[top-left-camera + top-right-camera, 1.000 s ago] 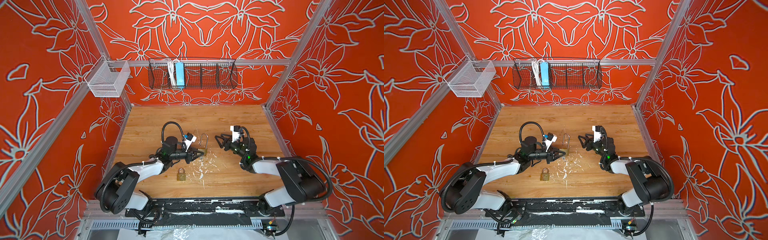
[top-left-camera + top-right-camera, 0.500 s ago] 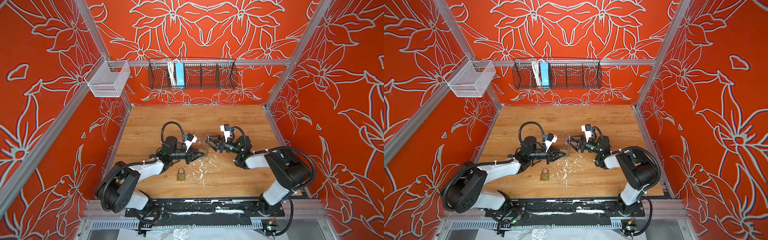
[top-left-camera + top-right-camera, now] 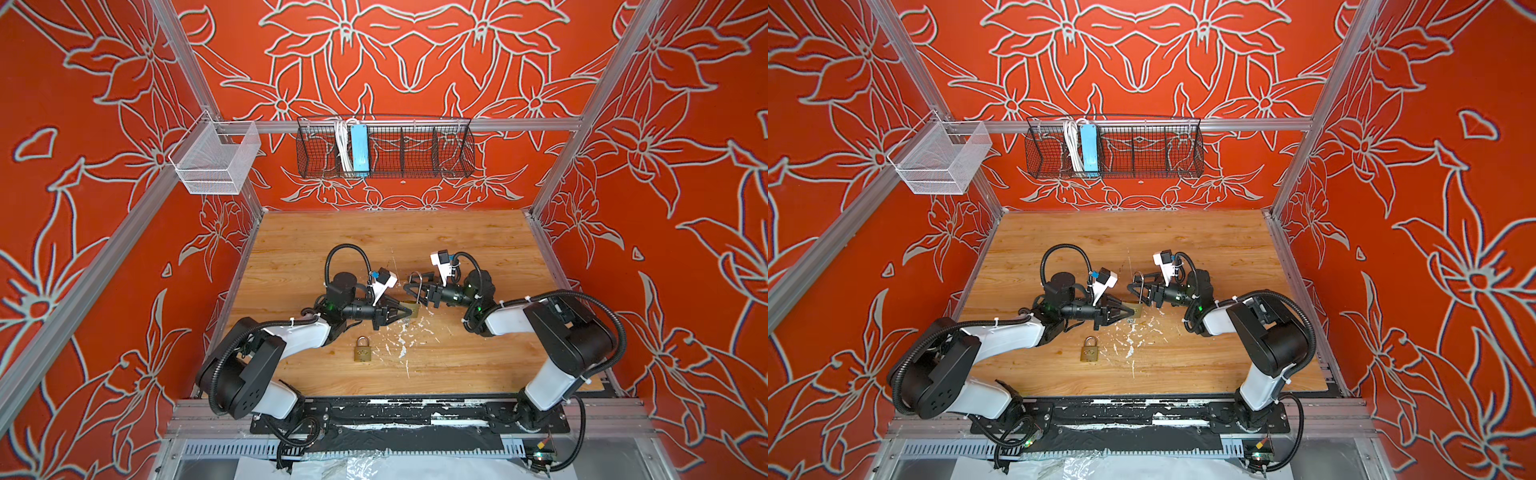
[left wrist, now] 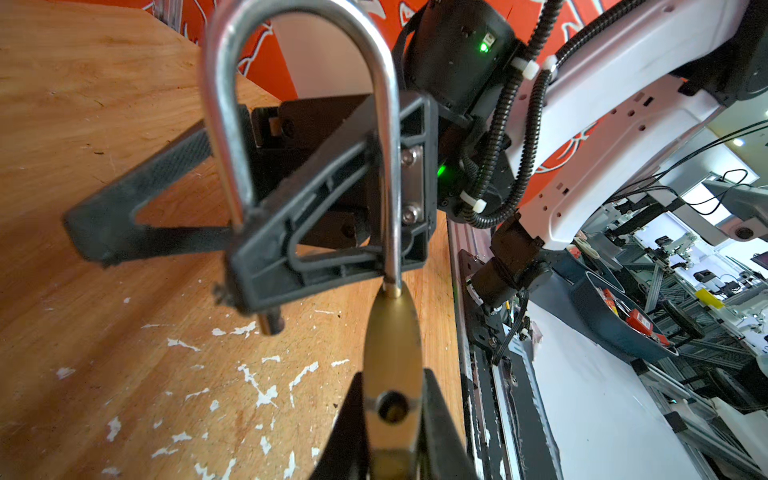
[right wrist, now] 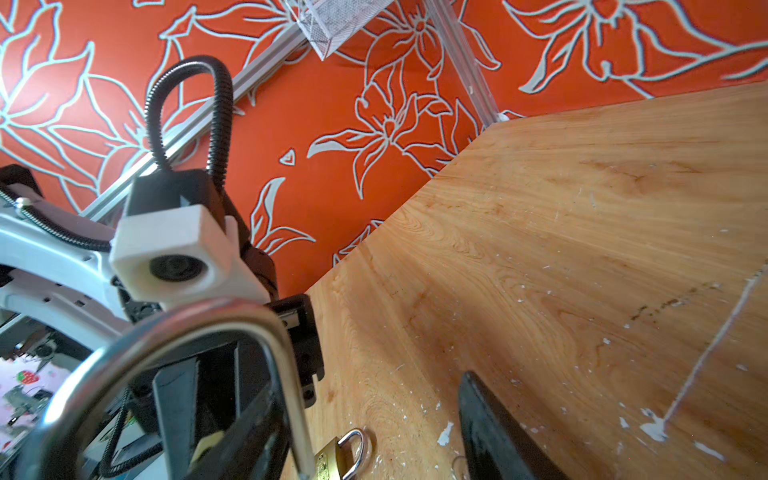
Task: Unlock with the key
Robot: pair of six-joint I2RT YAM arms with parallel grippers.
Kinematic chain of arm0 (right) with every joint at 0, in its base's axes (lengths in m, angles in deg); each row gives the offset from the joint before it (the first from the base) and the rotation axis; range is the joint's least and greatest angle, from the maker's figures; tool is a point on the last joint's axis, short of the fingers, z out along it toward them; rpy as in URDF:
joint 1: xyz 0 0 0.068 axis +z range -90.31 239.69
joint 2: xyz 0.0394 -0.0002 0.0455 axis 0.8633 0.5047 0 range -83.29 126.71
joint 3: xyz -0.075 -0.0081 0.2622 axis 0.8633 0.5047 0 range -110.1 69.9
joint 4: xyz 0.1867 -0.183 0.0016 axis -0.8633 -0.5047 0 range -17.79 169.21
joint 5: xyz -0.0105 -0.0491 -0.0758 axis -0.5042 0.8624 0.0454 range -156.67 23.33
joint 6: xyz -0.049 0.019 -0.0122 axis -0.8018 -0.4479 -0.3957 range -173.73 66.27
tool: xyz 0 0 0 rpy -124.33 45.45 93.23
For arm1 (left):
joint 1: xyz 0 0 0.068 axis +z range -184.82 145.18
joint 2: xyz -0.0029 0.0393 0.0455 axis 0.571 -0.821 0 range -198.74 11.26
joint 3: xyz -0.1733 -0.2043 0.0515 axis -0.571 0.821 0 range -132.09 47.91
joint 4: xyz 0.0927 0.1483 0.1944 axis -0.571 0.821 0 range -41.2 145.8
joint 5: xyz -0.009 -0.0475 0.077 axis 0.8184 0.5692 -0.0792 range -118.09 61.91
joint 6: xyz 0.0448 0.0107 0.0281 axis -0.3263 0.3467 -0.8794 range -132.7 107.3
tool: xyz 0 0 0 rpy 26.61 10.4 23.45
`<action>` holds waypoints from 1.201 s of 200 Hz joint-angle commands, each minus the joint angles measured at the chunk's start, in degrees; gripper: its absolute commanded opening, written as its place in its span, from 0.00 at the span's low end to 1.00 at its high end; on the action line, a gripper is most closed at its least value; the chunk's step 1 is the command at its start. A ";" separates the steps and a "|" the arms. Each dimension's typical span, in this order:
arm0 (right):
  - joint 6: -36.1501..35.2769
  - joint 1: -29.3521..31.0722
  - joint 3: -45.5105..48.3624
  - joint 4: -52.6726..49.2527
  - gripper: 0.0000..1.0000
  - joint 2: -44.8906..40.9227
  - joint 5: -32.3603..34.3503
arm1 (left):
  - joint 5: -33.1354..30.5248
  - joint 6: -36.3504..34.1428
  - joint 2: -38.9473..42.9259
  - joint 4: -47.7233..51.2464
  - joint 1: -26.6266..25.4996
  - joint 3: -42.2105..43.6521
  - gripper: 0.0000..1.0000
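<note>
Your left end effector (image 3: 404,311) pinches the padlock (image 4: 392,332) over the desk (image 3: 332,232); the right end effector (image 3: 412,286), jaws spread and empty, straddles its open shackle (image 4: 224,124). Tug crookedly and it could twist free; no key visible

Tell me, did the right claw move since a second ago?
Yes. The right gripper slid left, nearer the closed padlock lying on the table; its open jaws now reach the shackle of the open padlock in the left gripper.

Left arm (image 3: 299,334), right arm (image 3: 507,322): white shells, black joints. Black corrugated conduit (image 4: 533,120), white zip ties (image 4: 473,204), green LEDs (image 4: 484,46). Black truss-frame fingers (image 4: 262,257), silver screws (image 4: 409,215). White wrist-camera housing (image 5: 166,249).
</note>
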 commanded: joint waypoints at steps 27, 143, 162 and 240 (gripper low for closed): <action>-16.41 4.71 -0.27 -29.11 0.65 -12.61 28.52 | -11.52 -2.62 4.31 5.77 -2.00 -2.89 0.00; -17.71 6.23 1.20 -35.13 0.67 -16.79 45.18 | -44.60 -4.94 13.73 9.97 -4.49 2.51 0.00; -18.25 6.24 3.91 -30.80 0.69 -19.28 44.12 | -47.91 -4.94 12.46 11.81 -4.47 1.64 0.00; -25.00 6.07 15.41 -18.90 0.98 -33.69 49.33 | -42.58 1.24 -1.03 28.28 -3.57 -15.69 0.00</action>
